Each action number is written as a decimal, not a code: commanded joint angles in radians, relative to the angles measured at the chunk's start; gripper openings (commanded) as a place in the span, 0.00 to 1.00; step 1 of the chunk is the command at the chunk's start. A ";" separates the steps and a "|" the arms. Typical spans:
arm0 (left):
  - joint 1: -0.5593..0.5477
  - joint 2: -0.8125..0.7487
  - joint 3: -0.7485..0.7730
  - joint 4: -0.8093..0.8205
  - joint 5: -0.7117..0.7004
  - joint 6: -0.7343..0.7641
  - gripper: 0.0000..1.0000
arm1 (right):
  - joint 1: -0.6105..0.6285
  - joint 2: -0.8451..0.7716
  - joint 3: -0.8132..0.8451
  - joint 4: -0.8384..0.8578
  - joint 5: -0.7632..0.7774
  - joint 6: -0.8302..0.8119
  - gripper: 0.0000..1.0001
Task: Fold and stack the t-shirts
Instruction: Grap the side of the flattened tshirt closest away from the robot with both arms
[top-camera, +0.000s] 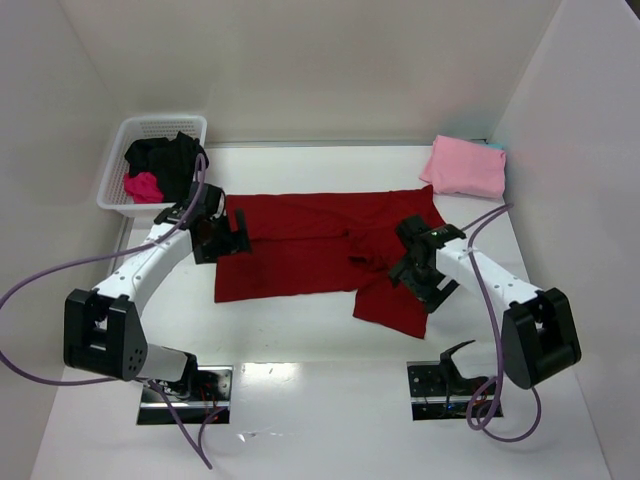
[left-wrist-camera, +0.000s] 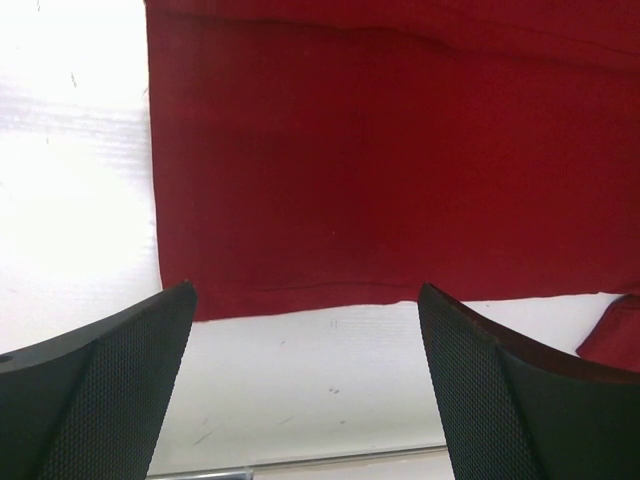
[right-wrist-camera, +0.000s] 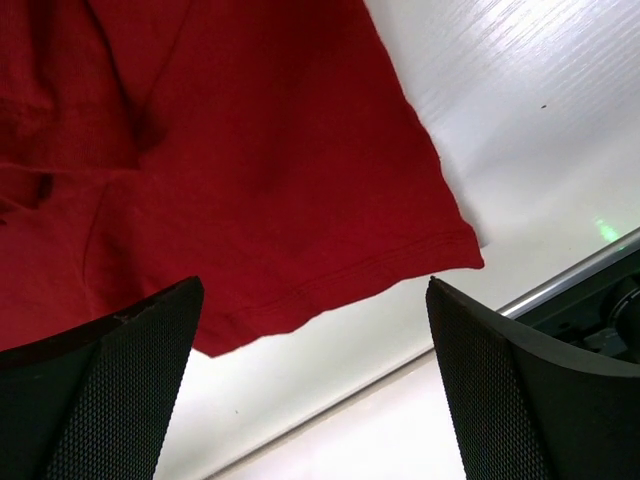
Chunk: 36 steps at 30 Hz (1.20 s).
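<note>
The dark red t-shirt (top-camera: 300, 240) lies spread across the middle of the tabletop (top-camera: 320, 400), its long axis running left to right. A basket (top-camera: 112, 190) stands at the far left corner, and a folded pink t-shirt (top-camera: 465, 167) at the far right. The left gripper (top-camera: 225, 240) hovers at the red shirt's left edge and the right gripper (top-camera: 425, 272) over its near-right sleeve. Both have their jaws apart and empty.

The spread t-shirt (top-camera: 320, 240) in the middle is plain dark red. The folded t-shirt (top-camera: 465, 167) at the far right is plain light pink. The basket (top-camera: 115, 165) at the far left is white lattice and holds black cloth (top-camera: 160, 155) and magenta cloth (top-camera: 142, 186). The table (top-camera: 320, 420) is white. The left arm (top-camera: 150, 262) and the right arm (top-camera: 495, 285) are white with black joints, and their cables (top-camera: 60, 268) are purple. The fingers (left-wrist-camera: 120, 390) are black with a fine dotted texture.
</note>
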 joint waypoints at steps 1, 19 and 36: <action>0.001 0.028 0.059 0.017 0.032 0.043 0.99 | 0.000 0.009 0.003 -0.017 0.058 0.078 0.97; 0.030 0.028 0.068 0.026 0.041 0.052 0.99 | 0.009 0.355 0.169 -0.066 0.213 -0.076 0.85; 0.039 0.028 0.068 0.017 0.050 0.052 0.99 | 0.038 0.387 0.151 -0.037 0.210 -0.100 0.36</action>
